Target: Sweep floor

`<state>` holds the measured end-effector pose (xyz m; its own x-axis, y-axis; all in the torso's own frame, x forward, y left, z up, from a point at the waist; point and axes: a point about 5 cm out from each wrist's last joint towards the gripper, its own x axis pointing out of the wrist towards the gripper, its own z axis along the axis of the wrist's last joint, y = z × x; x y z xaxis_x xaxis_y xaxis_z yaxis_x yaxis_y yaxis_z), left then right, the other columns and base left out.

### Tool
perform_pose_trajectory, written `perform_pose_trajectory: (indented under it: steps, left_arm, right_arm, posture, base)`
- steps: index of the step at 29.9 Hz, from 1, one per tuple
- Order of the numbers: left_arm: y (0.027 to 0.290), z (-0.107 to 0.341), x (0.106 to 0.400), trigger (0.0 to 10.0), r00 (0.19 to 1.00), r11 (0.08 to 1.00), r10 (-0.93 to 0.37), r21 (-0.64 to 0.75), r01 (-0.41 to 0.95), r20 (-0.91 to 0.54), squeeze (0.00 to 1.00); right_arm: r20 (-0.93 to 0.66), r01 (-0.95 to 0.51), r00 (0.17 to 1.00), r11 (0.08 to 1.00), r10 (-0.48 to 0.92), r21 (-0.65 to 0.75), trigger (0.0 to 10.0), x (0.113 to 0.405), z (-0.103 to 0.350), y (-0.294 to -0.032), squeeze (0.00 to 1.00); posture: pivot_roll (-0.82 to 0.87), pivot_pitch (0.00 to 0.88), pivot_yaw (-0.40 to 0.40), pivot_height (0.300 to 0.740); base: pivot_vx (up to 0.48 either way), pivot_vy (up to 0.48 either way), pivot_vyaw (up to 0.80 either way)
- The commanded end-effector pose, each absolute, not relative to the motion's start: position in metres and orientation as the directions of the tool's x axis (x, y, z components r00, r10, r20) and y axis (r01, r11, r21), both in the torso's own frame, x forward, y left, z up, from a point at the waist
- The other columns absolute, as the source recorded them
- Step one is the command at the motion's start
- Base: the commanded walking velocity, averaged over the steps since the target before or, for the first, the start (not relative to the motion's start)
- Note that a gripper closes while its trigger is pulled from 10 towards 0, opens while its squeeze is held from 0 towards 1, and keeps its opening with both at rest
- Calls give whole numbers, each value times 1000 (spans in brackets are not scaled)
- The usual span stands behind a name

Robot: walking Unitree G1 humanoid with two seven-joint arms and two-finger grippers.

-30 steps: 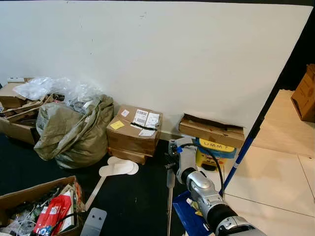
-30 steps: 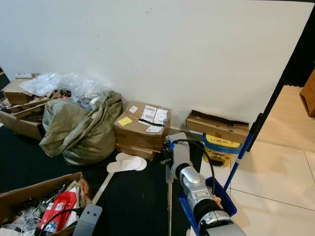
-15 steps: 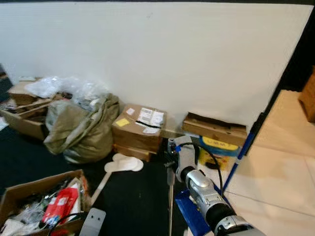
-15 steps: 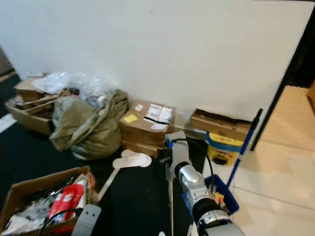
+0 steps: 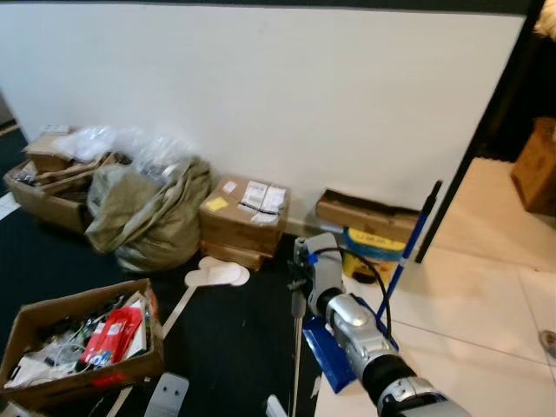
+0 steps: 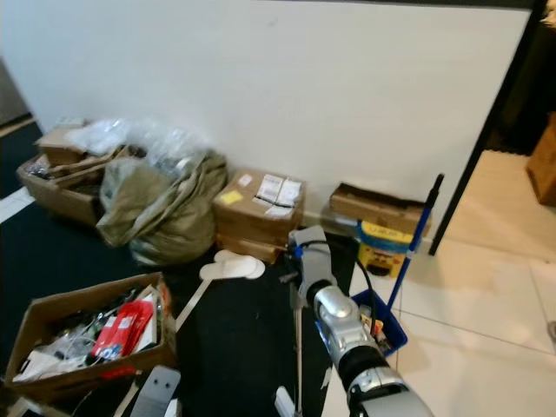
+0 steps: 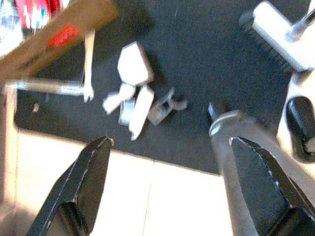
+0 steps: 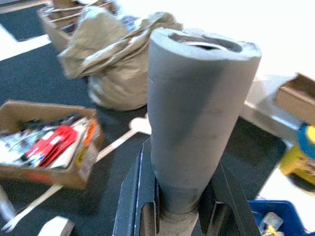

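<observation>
My right gripper is shut on the grey foam top of a broom handle, held upright in front of me. Below it the thin metal pole runs down to the black mat. In the left wrist view my left gripper hangs open low over the mat's edge. White scraps lie on the mat beneath it. The broom's white brush head rests on the mat beyond them. Pale tile floor begins at the mat's edge.
An open cardboard box of packets sits near left. Along the white wall stand an olive sack, taped cartons and a yellow tub. A blue bin and blue-handled pole are right of the broom. Tiles spread to the right.
The whole picture has shifted and drawn back, so the camera moved; more of the near floor and the packet box shows. My right gripper keeps its hold on the broom handle.
</observation>
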<state>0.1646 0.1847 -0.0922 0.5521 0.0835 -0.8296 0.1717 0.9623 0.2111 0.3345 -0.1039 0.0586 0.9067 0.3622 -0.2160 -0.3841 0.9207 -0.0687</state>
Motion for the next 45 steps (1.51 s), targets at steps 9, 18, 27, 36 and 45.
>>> perform_pose_trajectory:
  steps: [9, 18, 27, 36, 45]
  left_arm:
    - [188, -93, 162, 10000, 541, 962, 90, 214, 170, -836, 0]
    - [188, -93, 163, 10000, 547, 965, 89, 207, 158, -832, 0]
    - [194, -94, 158, 10000, 533, 962, 97, 217, 166, -840, 0]
    - [202, -95, 153, 10000, 524, 960, 105, 223, 167, -845, 0]
    - [199, -95, 154, 10000, 525, 960, 100, 220, 172, -845, 0]
  right_arm:
    - [-203, -383, 911, 919, 359, -95, 10000, 337, 63, -107, 0]
    - [-204, -382, 912, 918, 356, -104, 10000, 337, 63, -108, 0]
    - [-199, -386, 911, 916, 361, -105, 10000, 337, 64, -106, 0]
    - [-187, -391, 911, 914, 368, -105, 10000, 338, 66, -105, 0]
    - [-113, -389, 919, 916, 378, -98, 10000, 342, 79, -102, 0]
  posture:
    - [-86, 1, 10, 740]
    - [-87, 8, 11, 740]
    - [-85, 18, 13, 740]
    - [-84, 21, 13, 740]
    - [-84, 22, 16, 740]
  base:
    - [-322, 0, 0]
    - [-60, 0, 0]
    - [0, 243, 0]
    - [0, 320, 0]
    - [0, 311, 0]
